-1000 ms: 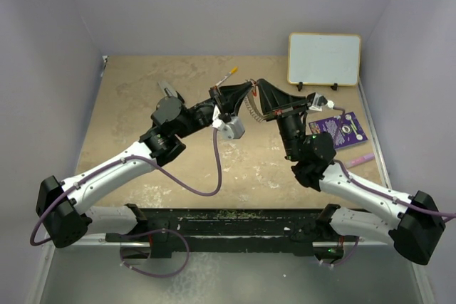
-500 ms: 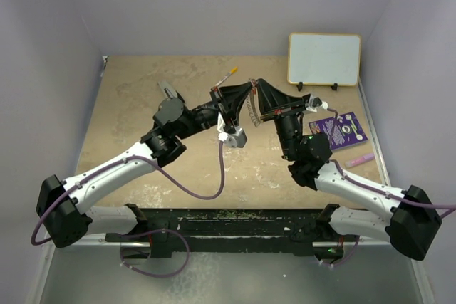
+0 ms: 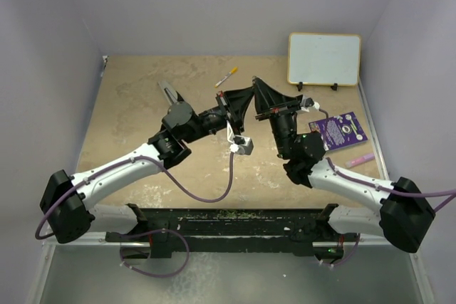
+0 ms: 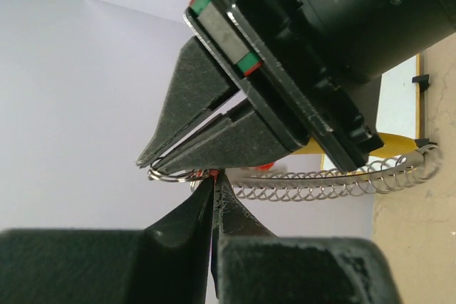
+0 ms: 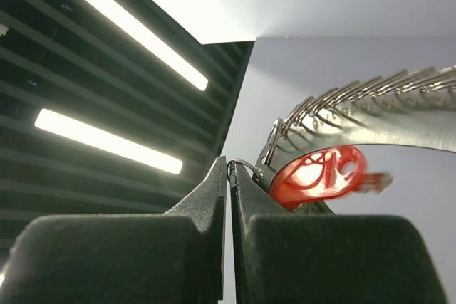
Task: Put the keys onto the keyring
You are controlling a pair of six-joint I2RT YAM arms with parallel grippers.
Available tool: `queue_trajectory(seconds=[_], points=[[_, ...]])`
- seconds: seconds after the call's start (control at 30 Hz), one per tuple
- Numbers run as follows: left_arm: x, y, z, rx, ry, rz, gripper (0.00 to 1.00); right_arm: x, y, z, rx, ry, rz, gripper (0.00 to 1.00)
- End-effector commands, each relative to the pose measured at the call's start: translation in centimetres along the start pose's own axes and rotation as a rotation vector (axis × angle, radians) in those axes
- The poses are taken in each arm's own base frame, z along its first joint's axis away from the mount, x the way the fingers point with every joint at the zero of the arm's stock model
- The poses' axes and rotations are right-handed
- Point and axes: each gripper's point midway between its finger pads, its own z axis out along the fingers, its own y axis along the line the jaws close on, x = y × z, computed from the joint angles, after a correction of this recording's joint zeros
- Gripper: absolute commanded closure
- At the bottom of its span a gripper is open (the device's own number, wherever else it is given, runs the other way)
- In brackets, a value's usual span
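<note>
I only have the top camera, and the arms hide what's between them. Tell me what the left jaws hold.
Observer: The left gripper is shut on a sliver of red, apparently the red-headed key.
Operator: Now the right jaws.
Observer: The right gripper is shut on a thin wire loop at the end of the keyring.
Operator: Check the threading.
Observer: The key sits beside the loop; threaded or not, I cannot tell.
</note>
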Motion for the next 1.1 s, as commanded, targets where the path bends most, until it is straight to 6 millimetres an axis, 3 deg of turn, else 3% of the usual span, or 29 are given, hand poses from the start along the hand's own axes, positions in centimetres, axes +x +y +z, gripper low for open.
queue_trajectory(seconds=[0.0, 0.27, 0.53, 1.07], points=[[-0.7, 0.9, 0.1, -0.034, -0.008, 0.064, 0.94, 1.1, 4.3, 0.5, -0.116, 0.033, 0.095, 1.00], [-0.8, 3.5, -1.6, -0.145, 0.028, -0.057, 0.87, 0.7, 4.4, 0.1, -0.101, 0.019, 0.049, 1.00], [-2.7, 6.2, -2.9, -0.232, -0.043, -0.264, 0.86, 0.5, 4.5, -0.5, -0.054, 0.014, -0.075, 1.00], [-3.5, 6.0, -1.5, -0.204, -0.103, -0.436, 0.85, 1.4, 5.6, -0.4, -0.017, 0.052, -0.253, 1.00]])
